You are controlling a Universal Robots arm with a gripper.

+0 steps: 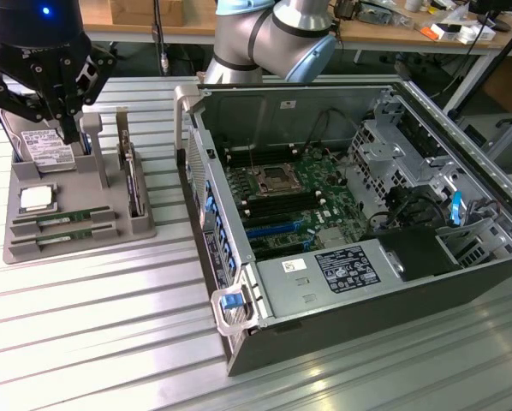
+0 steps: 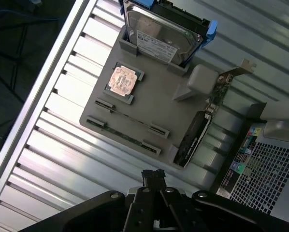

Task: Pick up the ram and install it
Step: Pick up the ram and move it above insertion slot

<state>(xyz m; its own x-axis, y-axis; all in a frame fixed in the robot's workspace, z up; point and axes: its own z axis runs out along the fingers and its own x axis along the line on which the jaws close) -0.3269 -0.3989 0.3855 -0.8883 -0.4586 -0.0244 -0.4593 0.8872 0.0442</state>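
Note:
Two ram sticks, thin green boards, stand on edge in the slots of a grey holder tray (image 1: 85, 244) at the exterior view's left: one ram stick (image 1: 63, 220) (image 2: 130, 118) and a second ram stick (image 1: 63, 235) (image 2: 119, 137) beside it. My black gripper (image 1: 70, 130) (image 2: 153, 175) hangs above the tray, over its hard-drive end and clear of the sticks. Its fingers are shut with nothing between them.
The tray also holds a silver hard drive (image 1: 46, 150) (image 2: 161, 36), a square CPU chip (image 1: 36, 199) (image 2: 122, 80) and an upright expansion card (image 1: 133, 175) (image 2: 195, 135). An open computer case (image 1: 461, 257) with its motherboard (image 1: 282, 205) lies at the exterior view's right on the ribbed metal table.

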